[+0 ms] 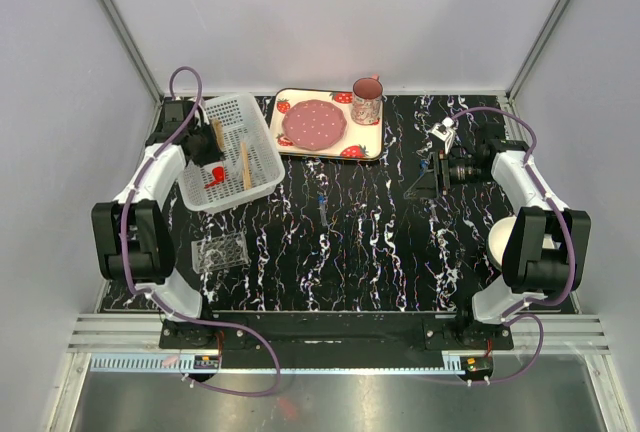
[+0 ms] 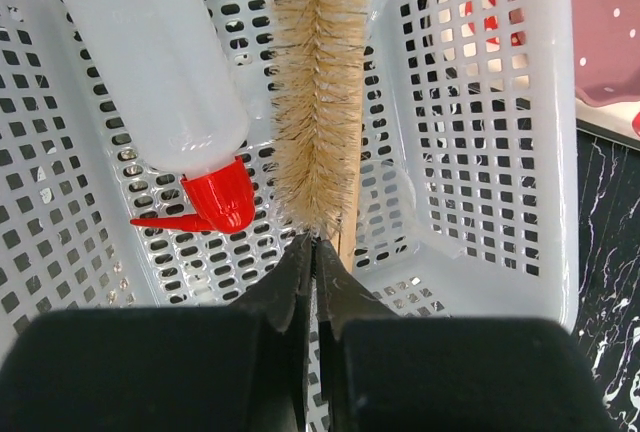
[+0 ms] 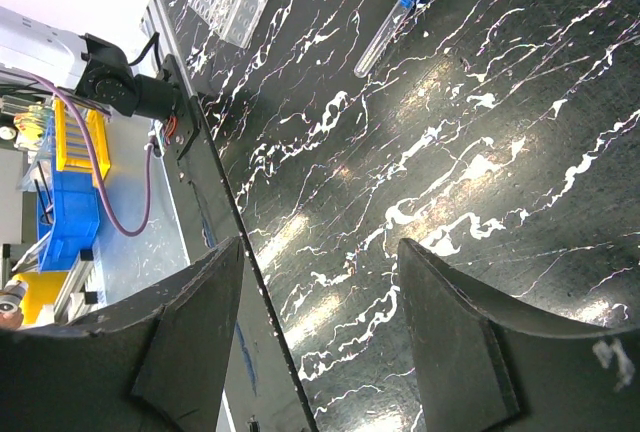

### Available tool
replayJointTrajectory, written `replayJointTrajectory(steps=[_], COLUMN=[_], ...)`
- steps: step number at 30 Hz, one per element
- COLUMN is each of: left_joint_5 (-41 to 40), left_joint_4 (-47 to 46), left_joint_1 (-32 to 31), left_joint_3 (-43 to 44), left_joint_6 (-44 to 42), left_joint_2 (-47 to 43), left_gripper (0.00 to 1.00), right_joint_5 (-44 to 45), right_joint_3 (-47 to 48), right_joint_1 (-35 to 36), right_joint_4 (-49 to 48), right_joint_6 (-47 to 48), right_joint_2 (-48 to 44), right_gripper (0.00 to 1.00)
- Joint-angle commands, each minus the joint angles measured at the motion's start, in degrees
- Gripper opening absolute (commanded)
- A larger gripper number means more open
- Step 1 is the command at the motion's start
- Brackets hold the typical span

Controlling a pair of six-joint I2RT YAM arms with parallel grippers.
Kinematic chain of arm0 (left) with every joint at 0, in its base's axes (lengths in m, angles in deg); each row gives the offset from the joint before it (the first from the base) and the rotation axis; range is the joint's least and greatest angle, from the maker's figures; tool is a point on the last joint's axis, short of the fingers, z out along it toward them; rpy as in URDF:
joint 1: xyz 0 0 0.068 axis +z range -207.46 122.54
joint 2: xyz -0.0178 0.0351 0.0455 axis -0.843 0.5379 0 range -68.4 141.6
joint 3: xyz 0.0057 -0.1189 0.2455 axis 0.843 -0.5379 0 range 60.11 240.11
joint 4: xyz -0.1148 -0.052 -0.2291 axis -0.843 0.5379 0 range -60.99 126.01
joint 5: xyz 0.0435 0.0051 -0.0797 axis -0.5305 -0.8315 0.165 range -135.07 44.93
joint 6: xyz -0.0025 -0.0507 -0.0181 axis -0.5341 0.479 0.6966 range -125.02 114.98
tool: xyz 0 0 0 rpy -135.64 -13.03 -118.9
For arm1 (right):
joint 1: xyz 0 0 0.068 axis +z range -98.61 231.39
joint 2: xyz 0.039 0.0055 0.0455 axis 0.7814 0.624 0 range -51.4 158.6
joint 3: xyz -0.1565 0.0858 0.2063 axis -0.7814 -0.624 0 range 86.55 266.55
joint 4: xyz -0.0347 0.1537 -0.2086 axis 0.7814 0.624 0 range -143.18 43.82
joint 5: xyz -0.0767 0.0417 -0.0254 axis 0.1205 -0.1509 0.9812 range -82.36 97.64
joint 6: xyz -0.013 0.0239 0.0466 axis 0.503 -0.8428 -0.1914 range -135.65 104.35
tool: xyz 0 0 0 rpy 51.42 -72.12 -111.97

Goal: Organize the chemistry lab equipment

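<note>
A robotics lab test cell: white walls on aluminium posts enclose a black marbled counter. The cabled left arm and right arm are bolted to its rail, with blue storage bins alongside.

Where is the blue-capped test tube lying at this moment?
In the top view, the blue-capped test tube lies near the middle of the black table, in front of the strawberry tray, right of the white basket.

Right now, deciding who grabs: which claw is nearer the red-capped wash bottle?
Left. The left claw is in the white basket beside the wash bottle; the right claw hovers across the table.
</note>
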Motion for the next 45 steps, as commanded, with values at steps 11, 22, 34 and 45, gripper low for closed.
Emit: replayJointTrajectory(steps=[11,22,34,45], left_joint_5=[1.76,2.64,3.78,2.37], left_joint_4=[-0.98,-0.98,-0.98,-0.37], left_joint_1=[0.23,0.4,0.4,0.31], left_joint_3=[3.67,3.76,4.11,4.46], left_joint_6=[-0.56,-0.39,0.05,1.11], left_joint_2=[5.27,5.71,5.8,2.47], left_gripper=[0.05,0.05,0.06,0.4], right_joint_5=[-1.4,-1.4,-1.49,-1.31], right_joint_3=[2.32,2.32,2.41,2.41], right_joint_1=[-0.37,-0.37,-0.37,-0.37], right_joint_4=[0.77,0.95,0.95,1.04], right_joint_6=[2.0,1.91,2.18,2.27], right_joint_2=[0.01,0.1,0.1,-0.08], right_gripper=[0.69,0.69,0.69,0.69])
